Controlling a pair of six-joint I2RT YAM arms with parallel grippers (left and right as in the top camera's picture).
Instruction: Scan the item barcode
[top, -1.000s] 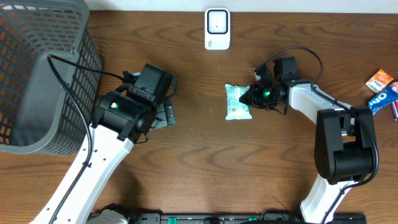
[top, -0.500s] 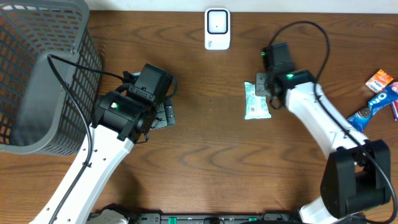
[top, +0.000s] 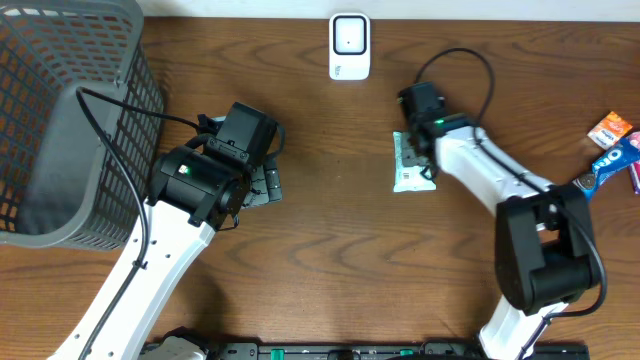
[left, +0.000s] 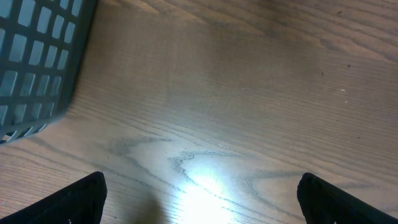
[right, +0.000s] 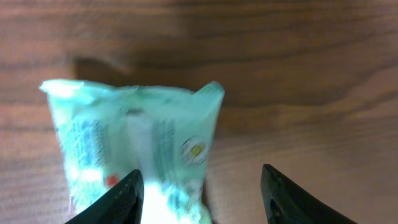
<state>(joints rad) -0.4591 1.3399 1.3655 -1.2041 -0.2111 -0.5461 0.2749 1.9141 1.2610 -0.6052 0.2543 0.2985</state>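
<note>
Shifted rightward, the crinkly mint-green packet (top: 408, 176) lies under the parted right pincer (right: 200, 186); left pincer (left: 200, 190) gapes wide.

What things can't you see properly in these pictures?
- Barcode on the green packet: blurred in the right wrist view; overhead it is too small, and the right arm covers one end.
- Packet's lower end: cut off by the right wrist view's bottom edge.
- Snacks: overhead, cut by the right edge, labels too small.
- Basket: overhead, cut off at the left edge.
</note>
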